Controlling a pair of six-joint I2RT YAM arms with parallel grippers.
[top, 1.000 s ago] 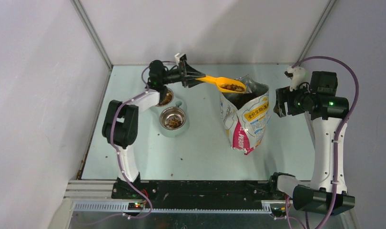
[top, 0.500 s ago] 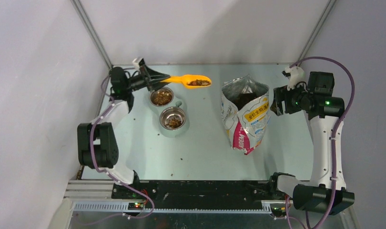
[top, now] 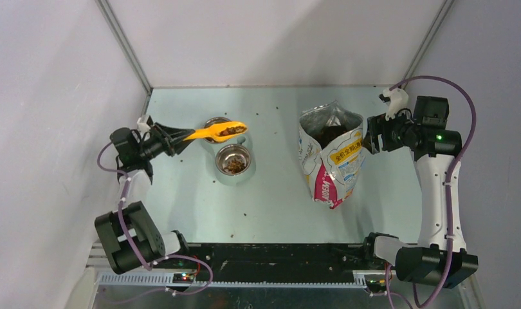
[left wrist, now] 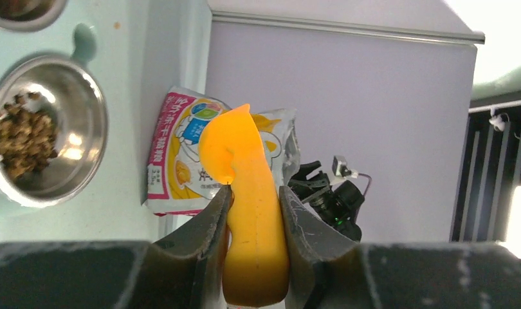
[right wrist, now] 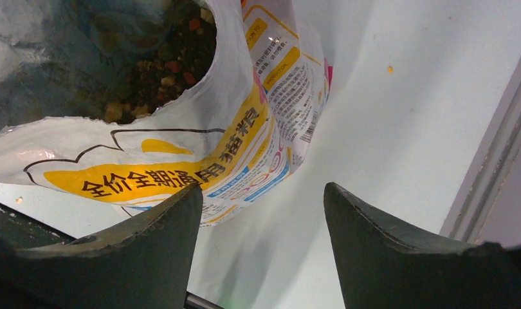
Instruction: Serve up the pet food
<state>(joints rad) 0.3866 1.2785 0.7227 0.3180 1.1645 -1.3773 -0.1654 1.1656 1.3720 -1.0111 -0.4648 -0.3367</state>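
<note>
The pet food [top: 229,131], small dark-brown dry pellets, lies as a low crumbly heap in the hollow end of a smooth orange plastic scoop [top: 203,134]. In the top view the scoop is held nearly level above the far round steel bowl [top: 212,121], which it mostly hides. More pellets cover the bottom of the near shiny steel bowl [top: 234,159], at 6 o'clock from the scoop. Both bowls sit in a pale green plastic holder [top: 228,179].

The left gripper [top: 177,136], at 9 o'clock from the scoop, pinches the flat handle between its two dark fingers [left wrist: 214,219], which press on both sides of it.

At 3 o'clock from the bowls stands a crinkled foil bag with white, yellow and pink print [top: 332,158]. It is upright with its mouth open, and inside it there are more brown pellets mixed with a few reddish ones.

The right gripper [top: 372,139] is at 3 o'clock from the bag's mouth, just beside its edge. Its fingers [right wrist: 152,235] are spread wide and grip nothing.

A few single crumbs lie scattered on the matt light green table [top: 277,206].
</note>
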